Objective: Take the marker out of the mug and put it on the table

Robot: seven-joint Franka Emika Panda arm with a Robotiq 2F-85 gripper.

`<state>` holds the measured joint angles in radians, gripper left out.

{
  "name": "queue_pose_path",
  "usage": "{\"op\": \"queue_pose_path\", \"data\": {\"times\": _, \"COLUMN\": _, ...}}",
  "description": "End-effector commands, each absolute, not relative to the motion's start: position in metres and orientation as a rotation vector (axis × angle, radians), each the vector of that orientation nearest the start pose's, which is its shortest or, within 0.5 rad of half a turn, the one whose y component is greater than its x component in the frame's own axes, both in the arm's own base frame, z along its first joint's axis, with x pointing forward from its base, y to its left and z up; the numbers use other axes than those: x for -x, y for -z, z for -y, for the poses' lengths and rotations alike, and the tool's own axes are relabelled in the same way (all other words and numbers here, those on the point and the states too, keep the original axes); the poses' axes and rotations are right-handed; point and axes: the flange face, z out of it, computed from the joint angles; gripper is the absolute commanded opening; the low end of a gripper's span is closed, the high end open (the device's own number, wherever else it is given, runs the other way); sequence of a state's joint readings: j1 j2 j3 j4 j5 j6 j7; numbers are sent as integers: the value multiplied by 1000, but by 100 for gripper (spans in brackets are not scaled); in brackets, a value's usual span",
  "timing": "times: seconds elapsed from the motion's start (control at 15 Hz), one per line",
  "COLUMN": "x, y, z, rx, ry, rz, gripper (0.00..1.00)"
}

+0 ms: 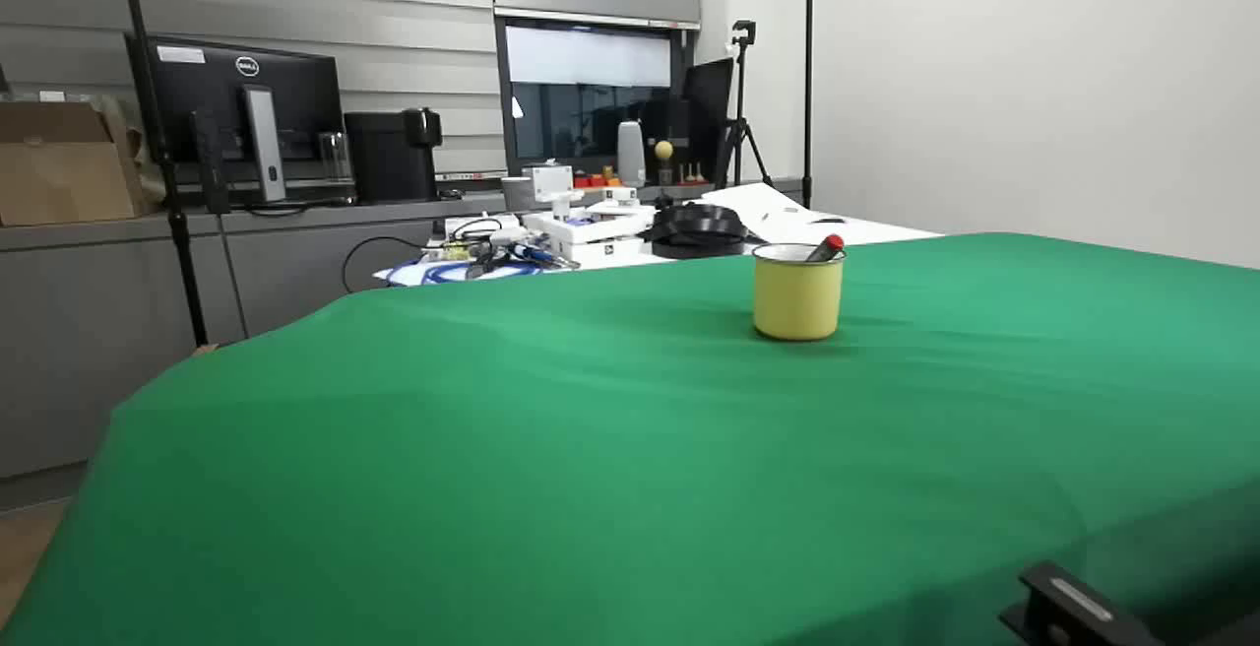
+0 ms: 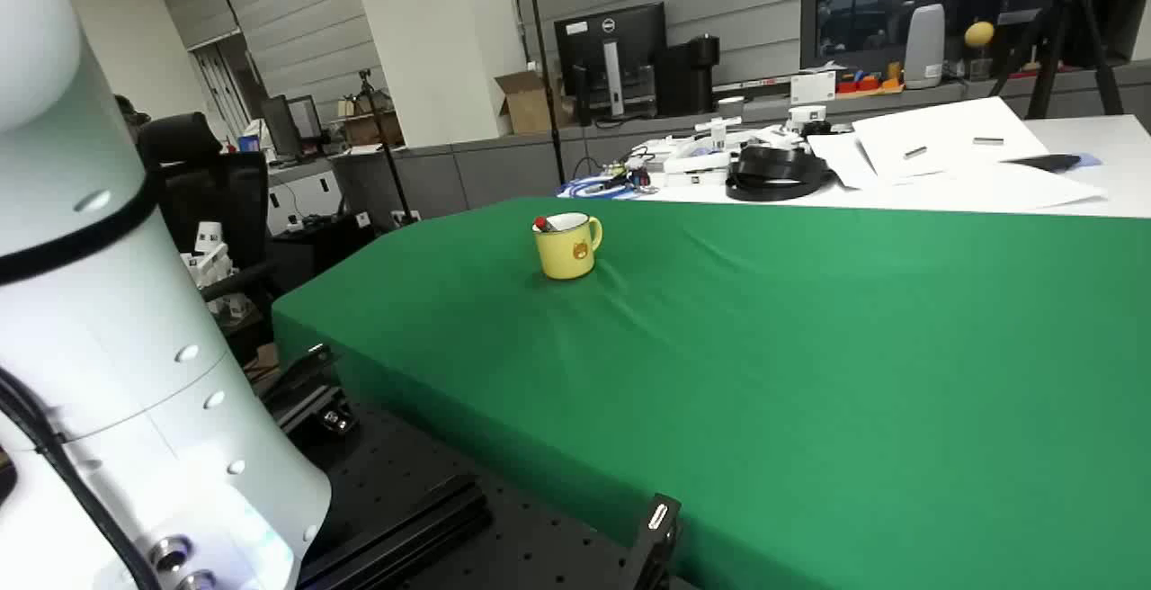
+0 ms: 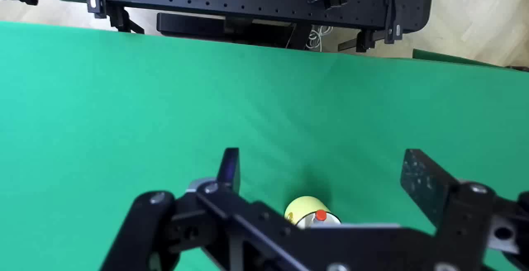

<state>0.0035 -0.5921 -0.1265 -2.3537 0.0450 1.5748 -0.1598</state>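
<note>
Black rectangular monitor point(image 1: 300, 99): round "DELL" badge
Pale-yellow cylindrical mug point(image 2: 562, 254): dark rim, brown animal-face print
Slim dark marker point(image 1: 822, 250): leaning inside the mug, red end above
Wrinkled green cloth-covered table point(image 2: 809, 347): mug toward its far edge in both exterior views
Black two-finger gripper point(image 3: 323, 163): spread wide

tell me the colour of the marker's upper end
Red; the marker's upper end shows best in an exterior view, poking out of the mug.
</note>
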Motion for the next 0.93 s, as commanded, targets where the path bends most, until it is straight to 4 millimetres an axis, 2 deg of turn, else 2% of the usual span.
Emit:
{"op": "queue_pose_path", "data": {"times": 0.0, "x": -350, "y": -527, "z": 45, "rx": 2991, "ry": -259, "rz": 90, "gripper": 100}}
{"op": "queue_pose_path", "data": {"times": 0.6, "x": -350, "y": -529, "z": 45, "rx": 2991, "ry": -252, "rz": 91, "gripper": 100}}
{"op": "queue_pose_path", "data": {"times": 0.87, "x": -376, "y": -517, "z": 39, "rx": 3003, "ry": -322, "rz": 132, "gripper": 100}}
